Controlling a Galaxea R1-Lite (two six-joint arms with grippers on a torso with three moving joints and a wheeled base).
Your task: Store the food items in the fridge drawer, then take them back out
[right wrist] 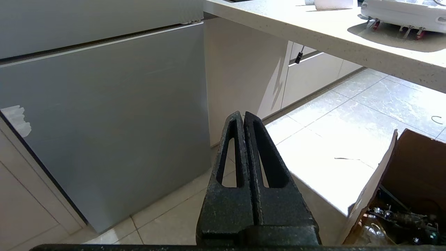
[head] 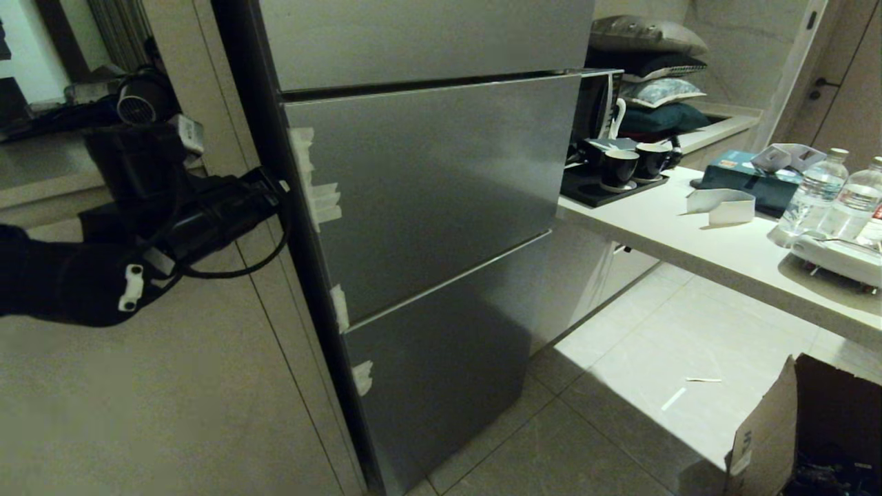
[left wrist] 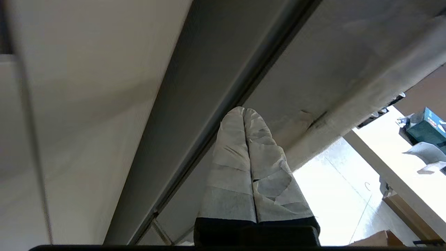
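Two grippers, both empty. My left gripper, fingers taped white and pressed together, sits at the left edge of the fridge, its tip against the dark seam beside the middle door panel, near the tape scraps stuck there. My right gripper, fingers likewise pressed together, hangs parked low, pointing at the floor in front of the bottom panel.

Step in hand, as I judge it: opening the fridge; nothing is stored yet. All panels are shut, so the fridge drawer is hidden inside; the food items show in no view. Next move calls for working the fingertips into that seam and pulling the panel toward me.

Surroundings: pale tiled floor; white countertop to the right carrying dark cups on a tray, water bottles, a teal box; stacked pillows far right; open cardboard box near right.
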